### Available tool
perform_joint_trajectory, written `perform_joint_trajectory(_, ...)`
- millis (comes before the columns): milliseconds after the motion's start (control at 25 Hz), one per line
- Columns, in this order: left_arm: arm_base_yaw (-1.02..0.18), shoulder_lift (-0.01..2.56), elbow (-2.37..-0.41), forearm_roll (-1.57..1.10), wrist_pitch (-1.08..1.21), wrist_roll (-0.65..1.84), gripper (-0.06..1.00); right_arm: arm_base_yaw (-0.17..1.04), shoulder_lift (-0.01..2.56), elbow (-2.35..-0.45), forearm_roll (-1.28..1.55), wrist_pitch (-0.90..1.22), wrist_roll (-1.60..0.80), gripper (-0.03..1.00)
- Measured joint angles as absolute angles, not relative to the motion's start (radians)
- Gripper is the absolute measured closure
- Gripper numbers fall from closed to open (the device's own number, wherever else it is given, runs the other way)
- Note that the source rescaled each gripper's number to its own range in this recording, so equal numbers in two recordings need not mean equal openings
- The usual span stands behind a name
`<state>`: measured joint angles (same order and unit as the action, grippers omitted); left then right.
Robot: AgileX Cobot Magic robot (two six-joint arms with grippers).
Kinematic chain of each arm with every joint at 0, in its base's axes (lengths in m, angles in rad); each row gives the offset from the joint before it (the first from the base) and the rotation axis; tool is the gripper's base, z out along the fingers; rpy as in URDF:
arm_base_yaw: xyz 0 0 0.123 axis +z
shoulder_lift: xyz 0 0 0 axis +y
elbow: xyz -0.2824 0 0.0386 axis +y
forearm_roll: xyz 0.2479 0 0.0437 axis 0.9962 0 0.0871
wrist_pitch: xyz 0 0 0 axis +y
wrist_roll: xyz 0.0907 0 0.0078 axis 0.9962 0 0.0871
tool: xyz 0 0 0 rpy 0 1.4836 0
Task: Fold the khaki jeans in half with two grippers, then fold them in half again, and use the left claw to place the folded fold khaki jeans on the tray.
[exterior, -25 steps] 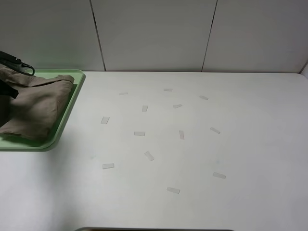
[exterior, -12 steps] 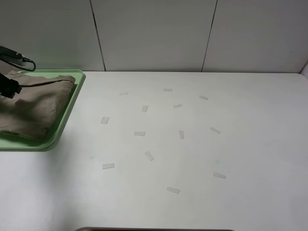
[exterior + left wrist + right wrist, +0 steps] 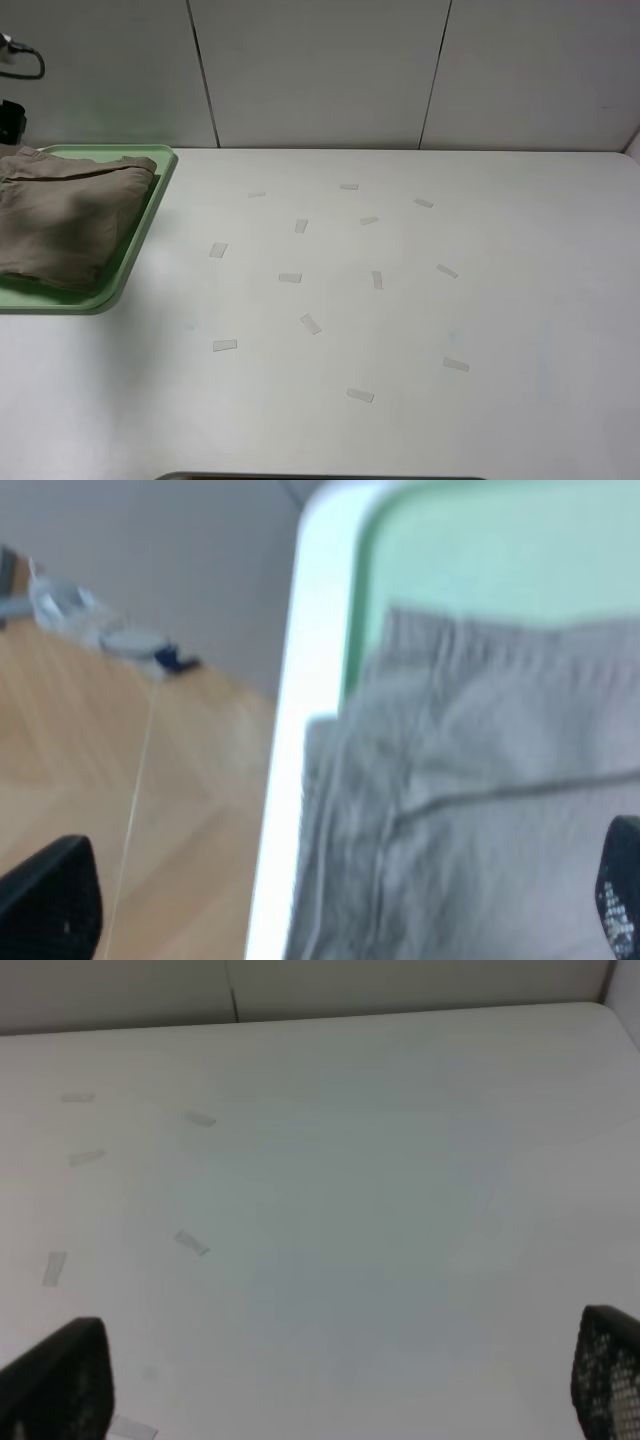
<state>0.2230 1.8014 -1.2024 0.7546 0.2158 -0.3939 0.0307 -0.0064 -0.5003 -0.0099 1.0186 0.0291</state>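
Note:
The folded khaki jeans (image 3: 65, 215) lie on the pale-green tray (image 3: 140, 255) at the table's far left. They fill the lower right of the left wrist view (image 3: 470, 810), with the tray's rim (image 3: 355, 610) beside them. The left arm shows only as a black bit (image 3: 10, 118) at the left edge, above and apart from the jeans. The left gripper (image 3: 330, 910) is open and empty, its fingertips (image 3: 50, 905) wide apart above the jeans and the table edge. The right gripper (image 3: 340, 1385) is open and empty over bare table; it is out of the exterior view.
Several small pale tape strips (image 3: 310, 324) are scattered over the middle of the white table (image 3: 500, 300). A panelled wall (image 3: 320, 70) stands behind it. Wooden floor (image 3: 120, 780) lies beyond the table's left edge.
The left gripper has let go of the jeans and risen up and away to the left edge. The jeans have settled flat on the tray.

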Motion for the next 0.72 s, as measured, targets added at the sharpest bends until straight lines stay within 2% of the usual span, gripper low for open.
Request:
perform_joint_trajectory(160, 0.223, 1.705, -1.198, 0.607, 0.198, -0.382, -0.06, 0.031, -0.006, -0.500, -0.006, 1.019, 0.029, -0.03)
perform_joint_trajectory(280, 0.223, 1.629, -1.155, 0.409, 0.171, -0.243, -0.06, 0.031, -0.006, -0.500, -0.006, 1.019, 0.029, -0.03)
perform_joint_trajectory(440, 0.223, 1.534, -1.077, 0.068, 0.154, 0.113, -0.06, 0.031, -0.006, -0.500, -0.006, 1.019, 0.029, -0.03)
perform_joint_trajectory(640, 0.223, 1.386, -0.965, -0.435, 0.174, 0.700, -0.06, 0.031, -0.006, -0.500, -0.006, 1.019, 0.029, -0.03)
perform_joint_trajectory(720, 0.223, 1.296, -0.908, -0.599, 0.177, 0.845, -0.06, 0.031, -0.006, -0.500, -0.006, 1.019, 0.029, -0.03)
